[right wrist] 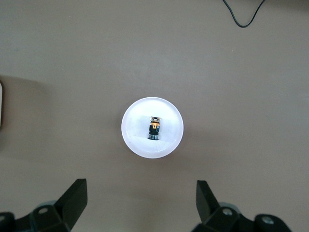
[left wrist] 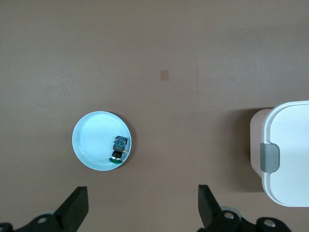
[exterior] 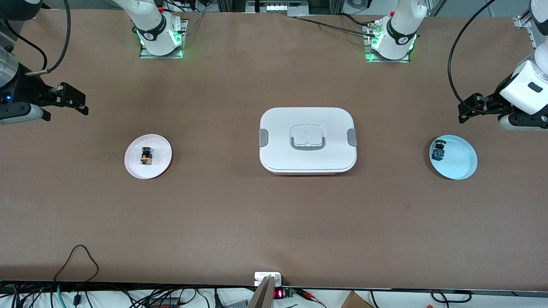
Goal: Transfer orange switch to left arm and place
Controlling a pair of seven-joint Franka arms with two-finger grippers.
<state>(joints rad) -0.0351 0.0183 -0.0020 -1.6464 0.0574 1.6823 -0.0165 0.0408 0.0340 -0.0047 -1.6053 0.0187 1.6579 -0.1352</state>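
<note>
Orange switch [exterior: 146, 156] lies in the middle of your pink plate [exterior: 133, 167], toward the right arm's end of the table. Your right gripper [right wrist: 140, 203] hangs above it, fingers spread wide and holding nothing. Your left gripper [left wrist: 143, 207], equally wide, hangs above the blue plate [exterior: 462, 164]; the box [exterior: 307, 140] sits between the plates.

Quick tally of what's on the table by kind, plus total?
Plates: 2 – pink plate, blue plate
Switches: 2 – orange switch on the pink plate, blue-green switch on the blue plate
Boxes: 1 – white box between the plates
Total: 5
</note>
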